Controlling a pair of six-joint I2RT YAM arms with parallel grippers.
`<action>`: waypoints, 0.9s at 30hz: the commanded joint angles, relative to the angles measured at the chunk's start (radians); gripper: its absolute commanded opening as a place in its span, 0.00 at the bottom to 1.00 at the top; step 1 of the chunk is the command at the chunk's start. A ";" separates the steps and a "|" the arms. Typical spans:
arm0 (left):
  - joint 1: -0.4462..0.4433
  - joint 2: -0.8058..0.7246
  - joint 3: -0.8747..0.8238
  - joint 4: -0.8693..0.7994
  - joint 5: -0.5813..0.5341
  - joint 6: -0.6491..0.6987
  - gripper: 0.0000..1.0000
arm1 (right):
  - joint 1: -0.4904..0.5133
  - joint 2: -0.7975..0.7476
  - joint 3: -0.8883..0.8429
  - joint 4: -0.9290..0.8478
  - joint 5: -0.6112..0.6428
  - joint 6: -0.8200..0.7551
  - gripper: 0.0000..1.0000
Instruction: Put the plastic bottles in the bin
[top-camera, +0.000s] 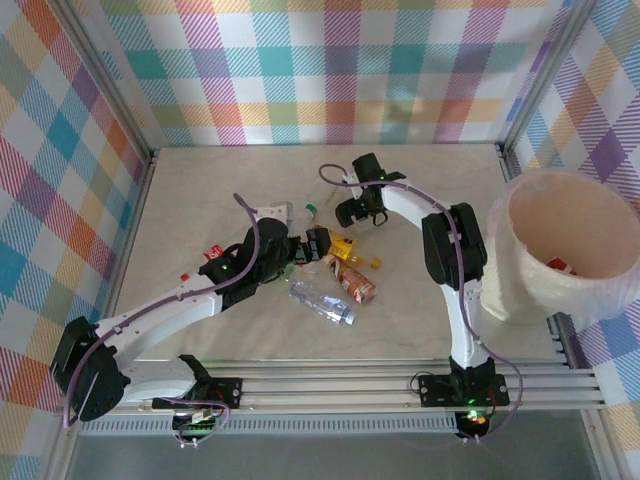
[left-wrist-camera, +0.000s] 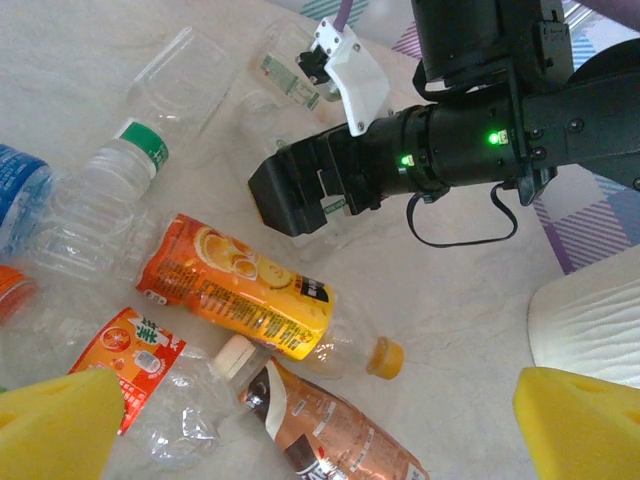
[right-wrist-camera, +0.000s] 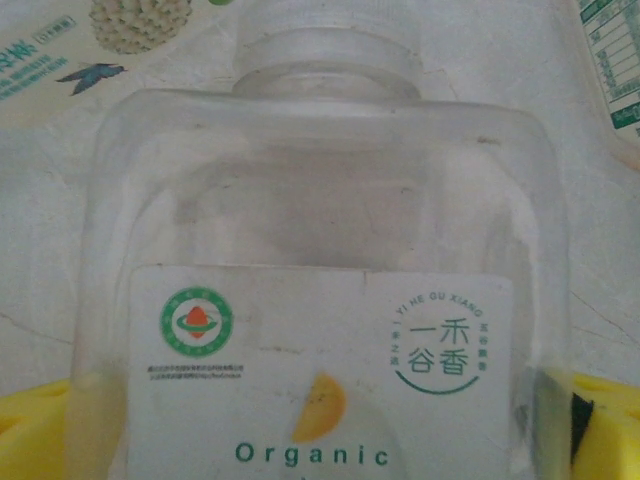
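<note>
Several plastic bottles lie mid-table: an orange-labelled one (top-camera: 343, 247) (left-wrist-camera: 235, 288), a brown-labelled one (top-camera: 356, 282) (left-wrist-camera: 335, 435), a clear one with a blue cap (top-camera: 320, 303) and a crushed red-labelled one (left-wrist-camera: 135, 365). My left gripper (top-camera: 318, 245) (left-wrist-camera: 320, 425) hangs open above the orange and brown bottles, its yellow pads (left-wrist-camera: 55, 425) wide apart. My right gripper (top-camera: 352, 212) (right-wrist-camera: 320, 430) is open and low, its pads (right-wrist-camera: 40, 430) flanking a clear square bottle (right-wrist-camera: 330, 250) with a white "Organic" label. The bin (top-camera: 512, 285) (left-wrist-camera: 590, 320) stands at the right.
More clear bottles lie toward the back left: one with a green band (left-wrist-camera: 130, 150), a blue-labelled one (left-wrist-camera: 20, 195) and a green-capped one (top-camera: 312, 210). A red-labelled piece (top-camera: 213, 255) lies left of my left arm. Something red (top-camera: 558, 265) sits inside the bin.
</note>
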 joint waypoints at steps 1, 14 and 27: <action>-0.013 -0.008 -0.008 -0.015 -0.017 -0.002 1.00 | 0.006 0.014 0.032 -0.029 0.003 0.080 1.00; -0.013 0.028 0.010 -0.006 0.029 -0.002 1.00 | 0.007 -0.001 0.023 -0.023 0.030 0.112 0.84; -0.013 0.030 0.025 0.053 0.141 0.016 1.00 | 0.007 -0.302 -0.176 0.122 0.031 0.127 0.76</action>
